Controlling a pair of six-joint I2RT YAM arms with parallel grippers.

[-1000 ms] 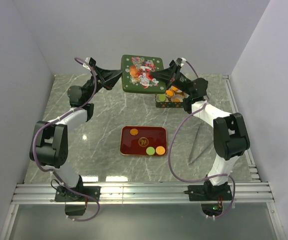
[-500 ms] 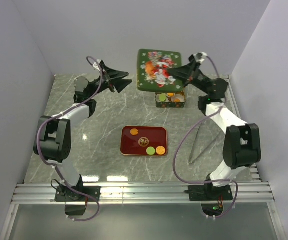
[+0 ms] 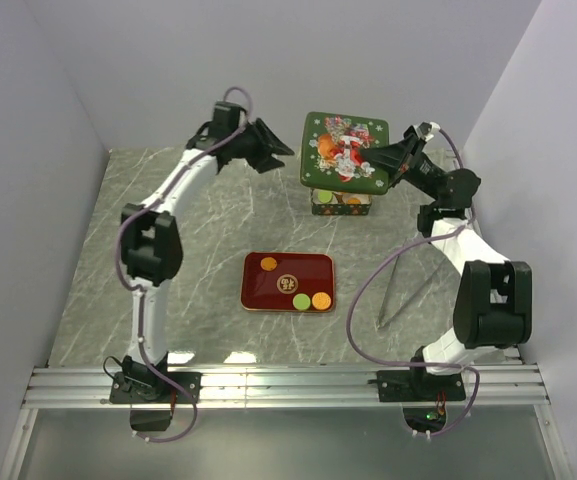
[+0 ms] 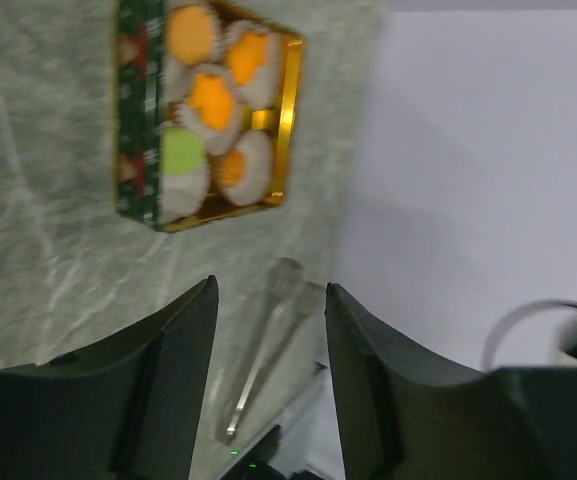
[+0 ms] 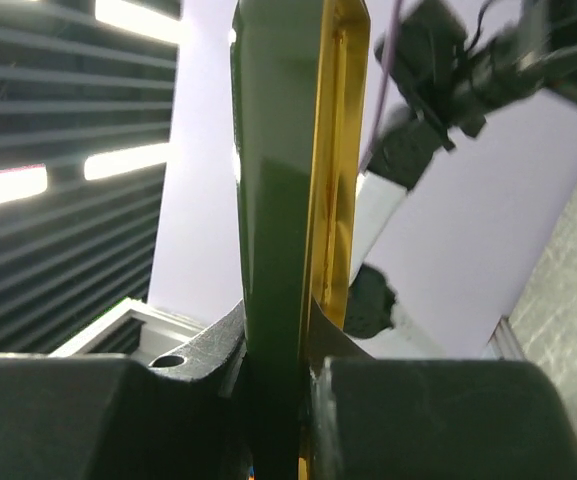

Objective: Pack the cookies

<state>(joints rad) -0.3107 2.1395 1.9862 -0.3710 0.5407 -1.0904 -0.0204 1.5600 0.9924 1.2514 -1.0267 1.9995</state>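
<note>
**A:** From the top camera, where are the cookies (image 3: 320, 299)?

**B:** Three lie on the red tray (image 3: 318, 268) mid-table: one orange at its far left, a green and an orange side by side at its near right. More sit in the tin (image 3: 340, 210) at the far side, half hidden under the green printed lid (image 3: 346, 152). The right gripper (image 3: 396, 160) holds that lid by its right edge, above the tin.

**A:** And the left gripper (image 3: 273, 152)?

**B:** It is raised just left of the lid, apart from it. From above I cannot tell how its jaws stand.

**A:** Does the left wrist camera settle it?

**B:** Yes, the fingers are spread with nothing between them. Below, the tin shows uncovered: orange cookies and one green, each in white paper cups (image 4: 186, 195). Metal tongs (image 4: 263, 365) lie on the marble table (image 4: 58, 260) nearby.

**A:** The right wrist camera?

**B:** It shows the lid edge-on, green outside and gold inside, pinched tight between the fingers.
</note>
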